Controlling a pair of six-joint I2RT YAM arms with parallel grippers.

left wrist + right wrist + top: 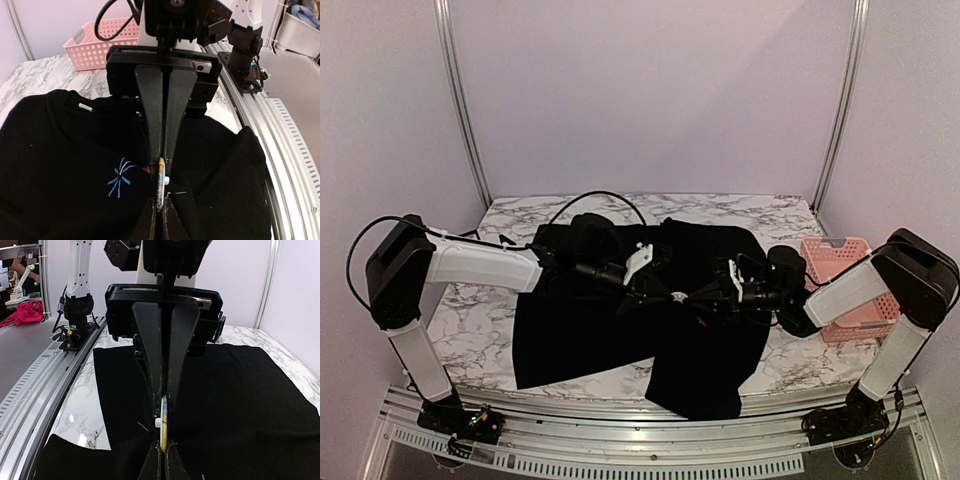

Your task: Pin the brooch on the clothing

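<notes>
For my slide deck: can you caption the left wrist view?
Left gripper and right gripper pinch a slim yellow-and-blue brooch over the black T-shirt, beside its light-blue starburst mark.

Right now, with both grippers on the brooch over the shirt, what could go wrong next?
1. The left gripper and right gripper each seem to pinch only one end of the thin brooch, so it may twist or drop when one releases.
2. The black T-shirt looks puckered beneath them, so the pin might catch two layers.
</notes>
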